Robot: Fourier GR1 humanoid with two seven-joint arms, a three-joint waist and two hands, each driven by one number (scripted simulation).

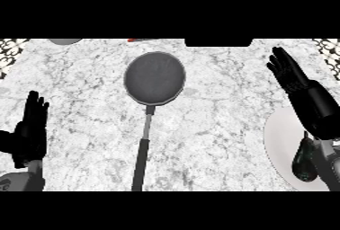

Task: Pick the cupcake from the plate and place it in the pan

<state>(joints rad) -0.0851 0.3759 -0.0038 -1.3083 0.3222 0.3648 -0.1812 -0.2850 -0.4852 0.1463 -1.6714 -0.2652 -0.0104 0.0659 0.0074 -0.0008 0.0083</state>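
Head view, steeply down onto a white and grey marbled stone counter (79, 134). At centre, lay a dark grey round metal frying pan (154, 77), nothing in its bowl, with a long slim handle running down toward the lower edge, pale metal near the bowl and black along the grip. At the right edge, sat a white round plate (279, 134), only partly in view. On the plate's lower part, lay a dark, drop-shaped object (304, 161), presumably the cupcake, too dim to make out any detail, partly behind the grey right forearm. Well apart from the pan, still on the plate. Above the plate, reached up the black right hand (290, 74), fingers straight and released, grasping nothing, tips pointing up and slightly to the left. At the left edge, rested the black left hand (32, 128), fingers up and straight, released, holding nothing. Along the top edge, showed a grey rounded shape (64, 41) at left and a small red sliver (136, 40) near centre, both cut off and not identifiable.
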